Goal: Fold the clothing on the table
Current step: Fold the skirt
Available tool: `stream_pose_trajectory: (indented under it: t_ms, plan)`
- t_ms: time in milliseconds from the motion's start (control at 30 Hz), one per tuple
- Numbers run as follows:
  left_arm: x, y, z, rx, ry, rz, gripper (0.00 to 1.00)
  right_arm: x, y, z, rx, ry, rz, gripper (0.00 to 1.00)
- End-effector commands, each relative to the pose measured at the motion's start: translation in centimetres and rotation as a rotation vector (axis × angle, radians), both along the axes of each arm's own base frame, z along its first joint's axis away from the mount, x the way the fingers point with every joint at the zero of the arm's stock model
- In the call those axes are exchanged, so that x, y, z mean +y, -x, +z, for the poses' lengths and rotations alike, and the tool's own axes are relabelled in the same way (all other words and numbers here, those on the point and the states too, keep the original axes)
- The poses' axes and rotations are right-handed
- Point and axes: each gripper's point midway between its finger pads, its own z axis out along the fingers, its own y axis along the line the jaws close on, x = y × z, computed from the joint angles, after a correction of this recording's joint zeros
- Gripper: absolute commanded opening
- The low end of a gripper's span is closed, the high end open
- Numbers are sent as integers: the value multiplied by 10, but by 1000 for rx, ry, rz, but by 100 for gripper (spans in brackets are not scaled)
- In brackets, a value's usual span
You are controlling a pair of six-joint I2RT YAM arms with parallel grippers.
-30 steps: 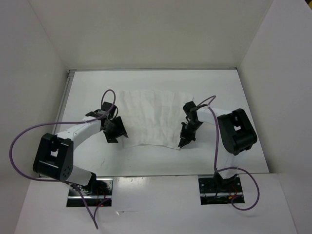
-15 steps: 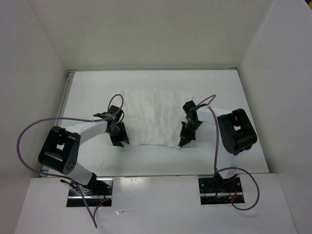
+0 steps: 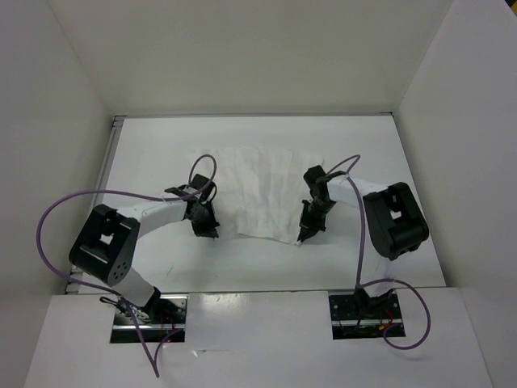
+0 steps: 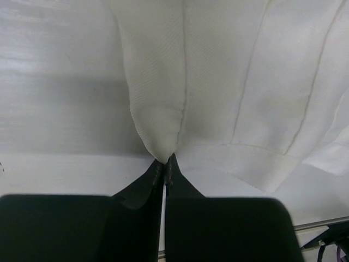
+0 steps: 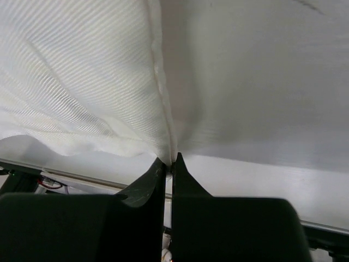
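White tabletop (image 3: 153, 162), one clothing (image 3: 258, 190) piece spread at centre, long axis running 9 to 3 o'clock.
I count two grippers: left gripper (image 3: 208, 229) clamped on its 7 o'clock corner, right gripper (image 3: 304, 234) clamped at 5 o'clock.

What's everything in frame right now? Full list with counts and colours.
clothing: 1, white, creased, spread mid-table between the two arms
table: 1, glossy white, under everything
walls: 3 seen, white, left, far and right of the table
cables: 2, purple, one looping along each arm
base plates: 2, dark metallic, near edge under the arm bases
arms: 2, white and black, reaching in from the near edge
left gripper: 1, black, shut on the clothing's near left corner
right gripper: 1, black, shut on the clothing's near right edge
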Motion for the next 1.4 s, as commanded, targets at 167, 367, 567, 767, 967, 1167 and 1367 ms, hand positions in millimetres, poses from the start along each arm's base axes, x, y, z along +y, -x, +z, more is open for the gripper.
stream_pose_trajectory:
  t_ms: [167, 367, 567, 767, 967, 1167, 1367]
  plan:
    - [-7, -46, 109, -308, 39, -7, 0, -5, -89, 115, -412, -24, -4, 0]
    - [0, -99, 135, -468, 11, 15, 0, -7, -147, 176, -627, -40, 10, 0]
    - [1, -106, 150, -497, 13, 8, 0, -1, -137, 194, -677, -101, 32, 0]
    - [1, -49, 190, -563, 177, 2, 0, -7, -73, 215, -717, -190, 47, 0]
    - [3, 39, 255, -695, 425, -19, 0, -3, 18, 266, -796, -341, 74, 0]
    - [20, 94, 343, -921, 607, -6, 0, 0, 83, 372, -1056, -576, 115, 0]
    - [26, 60, 354, -963, 521, 69, 0, 20, 63, 388, -1107, -683, 84, 0]
